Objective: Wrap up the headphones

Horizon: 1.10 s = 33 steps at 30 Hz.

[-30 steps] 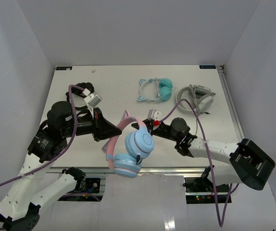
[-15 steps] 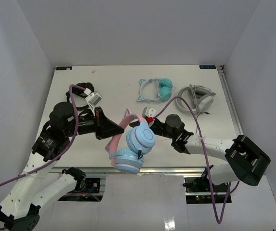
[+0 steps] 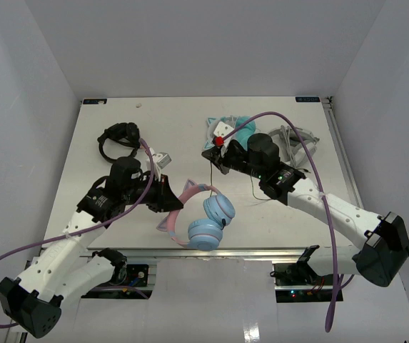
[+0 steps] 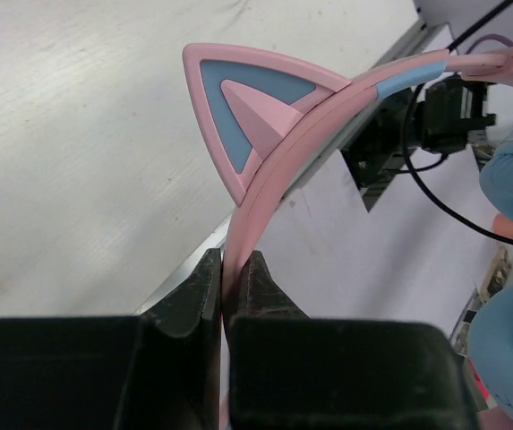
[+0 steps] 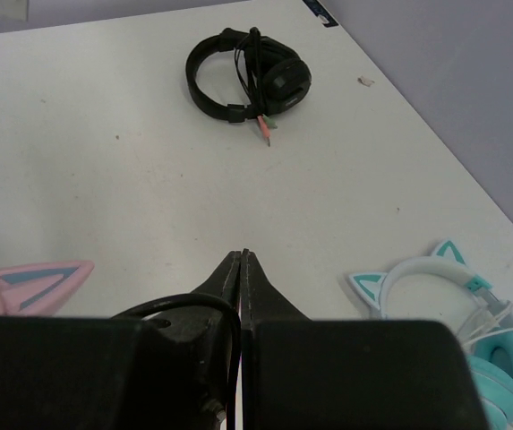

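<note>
The headphones [image 3: 205, 220] have a pink cat-ear headband and light blue ear cups, and hang near the table's front edge. My left gripper [image 3: 176, 204] is shut on the pink headband [image 4: 265, 193], just below a cat ear [image 4: 252, 116]. The thin black cable [image 3: 211, 175] runs up from the ear cups to my right gripper [image 3: 209, 154], which sits further back. In the right wrist view the right gripper [image 5: 241, 256] is shut, with the cable [image 5: 180, 304] looping over its left finger and passing between the jaws. A pink ear tip [image 5: 32, 281] shows at the left there.
Black headphones [image 3: 118, 136] lie at the back left and also show in the right wrist view [image 5: 247, 76]. Teal cat-ear headphones [image 3: 241, 128] and grey-white headphones [image 3: 300, 146] lie at the back right, partly behind my right arm. The table's front edge [image 3: 261, 250] is close to the ear cups.
My right gripper has moved away from the headphones toward the back, drawing the cable out. My left gripper and the headphones have shifted slightly right and lower.
</note>
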Motion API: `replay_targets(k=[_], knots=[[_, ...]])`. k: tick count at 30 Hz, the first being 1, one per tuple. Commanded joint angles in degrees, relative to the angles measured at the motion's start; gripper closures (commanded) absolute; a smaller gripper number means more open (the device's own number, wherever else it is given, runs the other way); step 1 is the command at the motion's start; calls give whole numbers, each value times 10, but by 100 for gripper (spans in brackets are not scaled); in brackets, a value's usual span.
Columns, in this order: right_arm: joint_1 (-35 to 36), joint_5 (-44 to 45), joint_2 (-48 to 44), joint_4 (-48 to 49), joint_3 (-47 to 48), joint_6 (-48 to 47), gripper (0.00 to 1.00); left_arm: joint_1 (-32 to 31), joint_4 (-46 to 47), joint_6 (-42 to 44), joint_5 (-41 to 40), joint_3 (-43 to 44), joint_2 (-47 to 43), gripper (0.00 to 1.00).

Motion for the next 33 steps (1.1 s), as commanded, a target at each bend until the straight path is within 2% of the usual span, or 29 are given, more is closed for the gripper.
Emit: replay_targets(k=[1,7,16,20,28,33], knots=[[-3,55,-13,-157,69,-30,92,-3,-8,16,-82,17,12,100],[-1,9,-14,-236,116,-22,92,-15,-29,7,-202,26,63,100],[15,-9,-25,-246,115,-11,92,-57,-26,-17,-303,44,132,100],[23,-14,-20,-262,113,-4,92,-81,-33,-41,-386,56,162,100],[26,-70,-46,-255,70,18,92,-81,-82,-118,-545,81,202,100],[28,-129,-58,-218,31,40,92,-81,-91,-156,-582,92,202,100]])
